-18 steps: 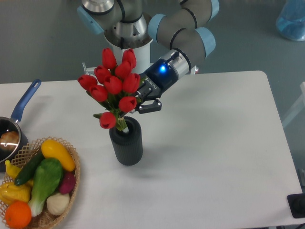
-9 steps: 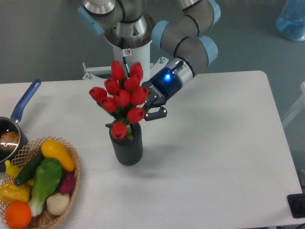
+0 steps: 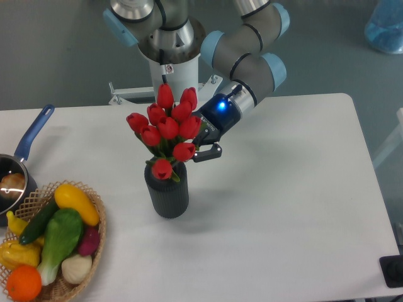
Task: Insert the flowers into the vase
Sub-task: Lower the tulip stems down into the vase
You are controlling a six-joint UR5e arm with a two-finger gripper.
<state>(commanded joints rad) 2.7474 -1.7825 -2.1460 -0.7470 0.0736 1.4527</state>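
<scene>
Fixed camera, what changed: Over the last second my bunch of red tulips (image 3: 167,129) has swung from a lean toward the upper left to nearly upright and slid right, settling over the dark grey ribbed vase (image 3: 167,192). The lowest bloom, which hung clear of the rim a second ago, now sits right at the vase mouth.

What that means: I judge the stems are entering the vase and the insertion is close to done; the release is still to come.

Pincer: My gripper (image 3: 200,143) sits at centre frame, just right of the blooms, a blue light glowing on its wrist. It looks clamped on the stems behind the flowers, jaws narrow, though the blooms hide the contact itself. One dark finger pokes out to the right of the lowest red head.

Where the task things are: Vase stands upright on the white table (image 3: 283,201), left of centre; tulips rise straight above it.

Elsewhere in frame: Wicker basket of vegetables (image 3: 53,245) lower left; blue-handled saucepan (image 3: 19,170) at the left edge, both well apart from the vase.
</scene>
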